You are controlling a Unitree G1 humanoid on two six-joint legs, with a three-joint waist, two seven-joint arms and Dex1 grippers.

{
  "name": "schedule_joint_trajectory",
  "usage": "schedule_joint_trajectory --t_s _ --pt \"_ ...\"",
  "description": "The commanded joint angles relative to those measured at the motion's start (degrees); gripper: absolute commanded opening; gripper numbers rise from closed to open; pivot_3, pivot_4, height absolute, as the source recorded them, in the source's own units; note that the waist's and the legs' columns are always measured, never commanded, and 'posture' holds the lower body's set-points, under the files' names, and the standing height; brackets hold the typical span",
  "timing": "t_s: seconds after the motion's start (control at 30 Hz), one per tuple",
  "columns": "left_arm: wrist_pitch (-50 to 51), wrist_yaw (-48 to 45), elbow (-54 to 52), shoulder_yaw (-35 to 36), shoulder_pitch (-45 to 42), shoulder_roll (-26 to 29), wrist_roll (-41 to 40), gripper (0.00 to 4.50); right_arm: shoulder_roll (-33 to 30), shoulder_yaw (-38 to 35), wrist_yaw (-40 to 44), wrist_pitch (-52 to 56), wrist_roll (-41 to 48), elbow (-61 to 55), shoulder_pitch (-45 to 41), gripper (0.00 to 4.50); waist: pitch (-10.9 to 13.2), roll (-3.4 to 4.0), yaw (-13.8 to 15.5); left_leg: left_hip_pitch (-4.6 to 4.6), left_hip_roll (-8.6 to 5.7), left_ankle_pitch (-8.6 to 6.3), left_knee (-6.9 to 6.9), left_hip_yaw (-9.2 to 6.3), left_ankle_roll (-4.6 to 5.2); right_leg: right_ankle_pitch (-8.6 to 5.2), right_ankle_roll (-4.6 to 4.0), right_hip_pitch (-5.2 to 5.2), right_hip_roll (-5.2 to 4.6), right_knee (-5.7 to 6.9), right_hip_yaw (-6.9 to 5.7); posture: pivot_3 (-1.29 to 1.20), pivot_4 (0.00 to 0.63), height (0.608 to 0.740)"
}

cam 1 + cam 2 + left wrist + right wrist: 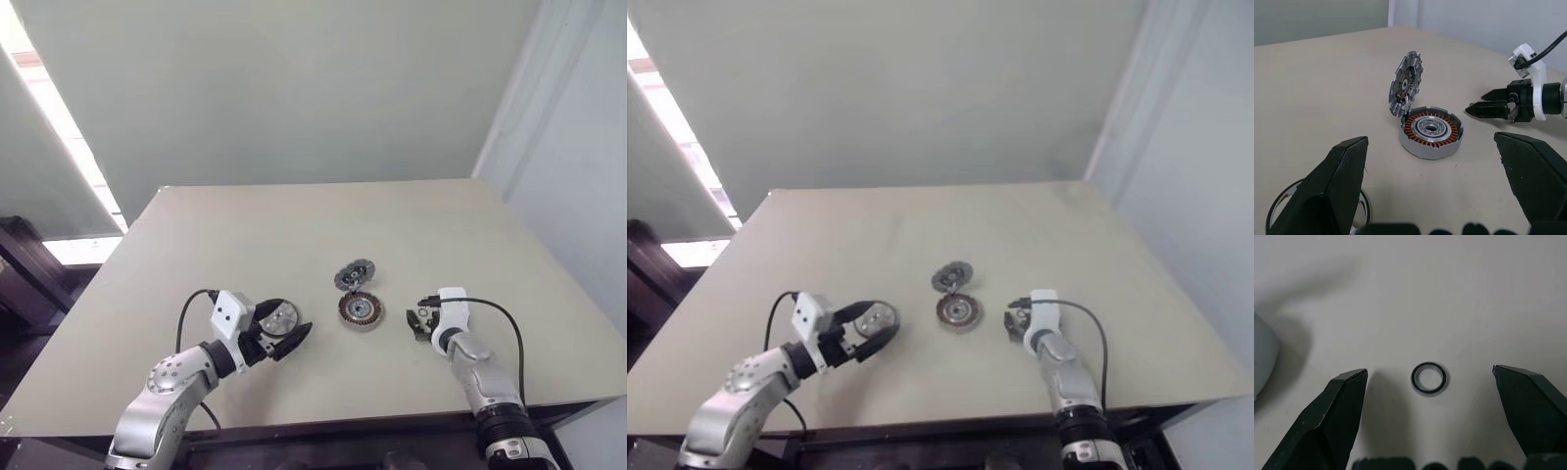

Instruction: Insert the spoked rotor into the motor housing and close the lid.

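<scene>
While the bench point(294, 225) carries every part of the job, the motor housing point(360, 310) serves as the reference point, sitting near the middle of the near half with its copper windings facing up and its well unfilled. On the far side of the housing, hinged or propped against its rim, the lid point(354, 275) stands tilted open, ribbed edge uppermost; it is not closed. To the housing's left, near but clear of it, the left claw point(290, 338) is fully released and carries nothing, its fingers pointing toward the housing. Directly under that claw's open fingers, the spoked rotor point(278, 317) lies flat on the bench; the left wrist view shows its rim just below and behind the left finger point(1327, 191), so the claw reaches over the part. To the housing's right, near but apart, the right claw point(419, 321) is also released and empty, pointed downward with the tiny black o-ring point(1428, 378) lying flat between its fingers, untouched. Judgement: the left arm is plainly the nearer to the rotor, which lies flat with its axis vertical; that claw would need to close on the rim before any insertion.
</scene>
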Motion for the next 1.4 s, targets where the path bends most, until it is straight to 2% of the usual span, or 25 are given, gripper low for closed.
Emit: schedule_joint_trajectory --t_s 0.03,0.43,0.53,0.83,1.13,1.4 --pt "-0.7 -0.2 -2.1 0.9 -0.4 0.4 -0.1 4.49 -0.2 -0.9 0.2 -1.5 0.2 -0.6 -1.2 4.48 0.0 0.00 0.0 0.00 0.00 0.00 0.00 0.00 0.00 0.00 0.00 0.00 0.00 0.00 0.00 0.00 0.000 0.740" --pt "-0.7 -0.2 -2.3 1.0 -0.2 0.6 -0.1 4.49 0.1 -0.7 0.3 -2.8 0.0 1.9 -1.9 4.48 0.0 0.00 0.0 0.02 0.00 0.00 0.02 0.01 0.00 0.00 0.00 0.02 0.00 0.02 0.00 0.00 0.000 0.740" --pt "-0.7 -0.2 -2.4 1.1 -0.2 0.7 -0.1 4.50 0.2 -0.5 0.2 -3.0 -0.2 2.2 -1.9 3.92 0.0 0.00 0.0 0.02 0.00 0.00 0.02 0.00 0.00 0.00 0.00 0.02 0.00 0.02 0.00 0.00 0.000 0.740" --pt "-0.7 0.0 -2.7 1.4 0.1 0.9 -0.2 4.50 0.4 0.0 0.4 -3.7 -0.8 3.2 -1.9 0.78 0.0 0.01 -0.1 0.02 0.01 0.00 0.01 0.01 0.00 0.00 0.00 0.01 0.01 0.02 0.01 0.00 0.000 0.740" --pt "-0.8 0.1 -2.6 1.7 0.2 0.9 -0.2 4.50 0.6 -0.1 0.8 -3.6 -0.2 1.6 -2.1 0.76 0.0 0.01 -0.1 0.02 0.01 0.00 0.01 0.00 0.00 0.00 0.00 0.01 0.01 0.03 0.01 0.00 0.000 0.740" --pt "-0.9 0.2 -2.5 2.1 0.5 0.8 -0.2 4.50 0.2 0.2 3.3 0.0 1.4 -8.3 -1.1 0.76 0.0 0.05 0.0 0.01 0.01 0.00 0.01 -0.03 0.00 0.00 0.00 -0.01 0.01 0.03 0.02 0.00 0.000 0.740"
